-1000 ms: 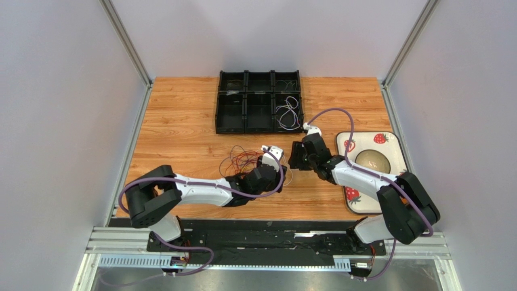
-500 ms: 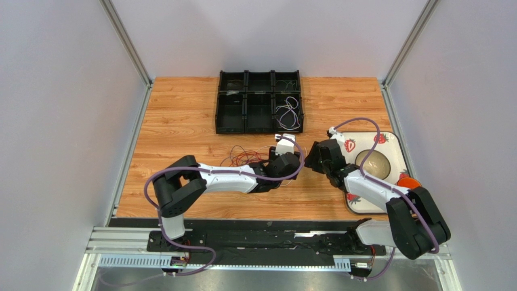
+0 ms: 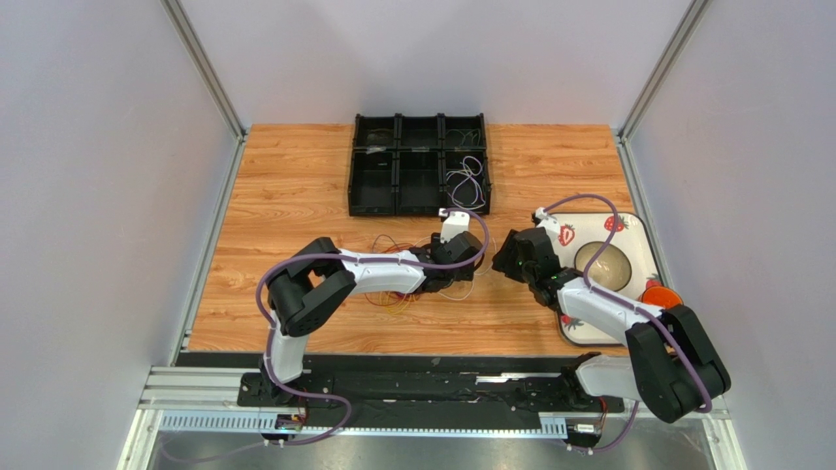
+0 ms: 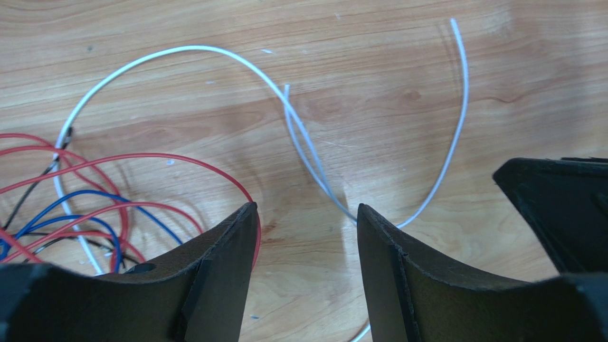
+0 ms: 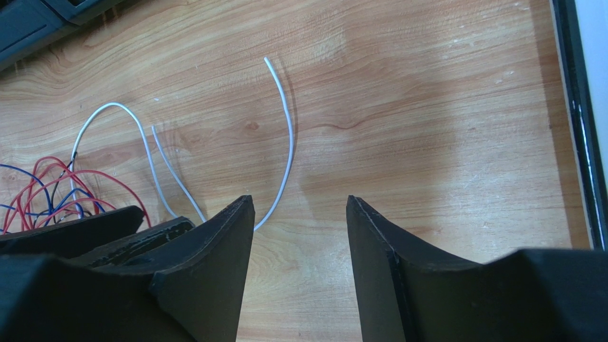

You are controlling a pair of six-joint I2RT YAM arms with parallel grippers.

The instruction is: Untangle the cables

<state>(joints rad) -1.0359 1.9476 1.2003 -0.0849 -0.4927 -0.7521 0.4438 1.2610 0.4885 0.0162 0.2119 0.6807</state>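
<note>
At twelve o'clock on the wooden table sits a black plastic organiser tray, split by thin walls into six square compartments. Its five o'clock compartment holds a loose coil of white cables; whether the other compartments hold anything is too dim to tell. At three o'clock lies a glossy white rounded-square plate printed with strawberries, and a dull round bowl-like thing sits in it.

Near the table's middle, at six o'clock from the organiser, the tangle of cables spreads flat on the wood: hair-thin, smooth, springy loops. From the left wrist, red loops and blue ones overlap at nine o'clock, while one pale white wire arcs over them toward two o'clock.

The left gripper hovers low at the tangle's three o'clock edge, its matte black wedge fingers standing well apart. The white wire runs through the gap between them, unpinched. The right gripper faces it from three o'clock, its jaws likewise parted over bare grained wood and holding nothing. A white strand curves away at eleven o'clock.
</note>
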